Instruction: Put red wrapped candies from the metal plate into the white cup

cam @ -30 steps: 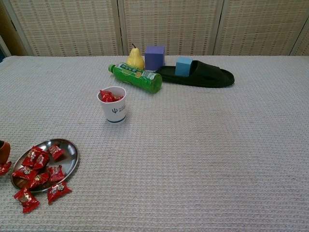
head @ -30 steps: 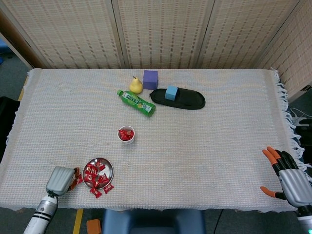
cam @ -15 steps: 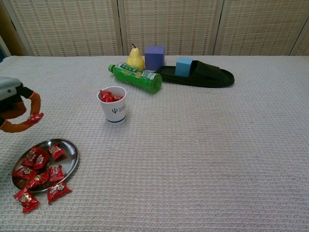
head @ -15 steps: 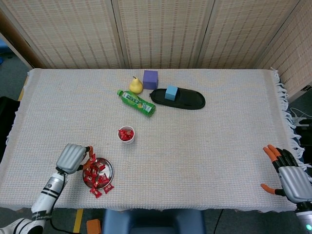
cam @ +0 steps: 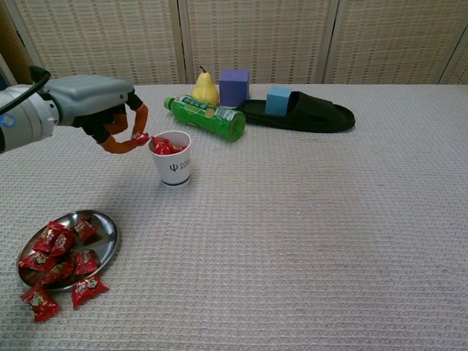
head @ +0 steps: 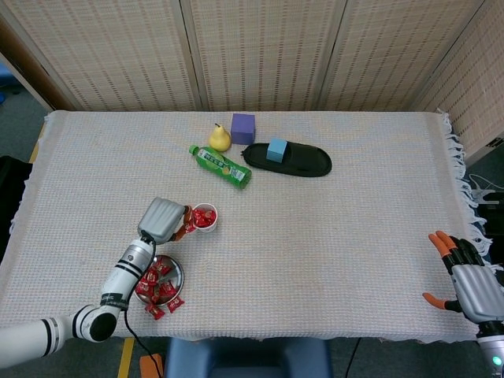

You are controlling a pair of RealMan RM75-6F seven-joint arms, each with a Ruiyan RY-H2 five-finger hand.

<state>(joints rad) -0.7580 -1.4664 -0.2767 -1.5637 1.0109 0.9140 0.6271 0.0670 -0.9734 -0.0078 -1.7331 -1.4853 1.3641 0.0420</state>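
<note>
A white cup (cam: 173, 162) (head: 207, 220) with red candies in it stands mid-table. My left hand (cam: 102, 107) (head: 164, 220) hovers just left of its rim, pinching a red wrapped candy (cam: 140, 137) between its fingertips. The metal plate (cam: 107, 228) (head: 176, 271) near the front left holds several red candies (cam: 58, 251), and two more (cam: 60, 296) lie on the cloth in front of it. My right hand (head: 472, 286) hovers at the table's front right corner, fingers spread, holding nothing; the chest view does not show it.
At the back stand a green bottle (cam: 207, 117) on its side, a yellow pear (cam: 205, 89), a purple cube (cam: 234, 87) and a black slipper (cam: 307, 115) with a blue cube (cam: 278, 100) on it. A woven cloth (cam: 307, 234) covers the table.
My left hand has risen from beside the plate and travelled right and back to the cup's rim, carrying a red candy. The right hand has hardly moved.
</note>
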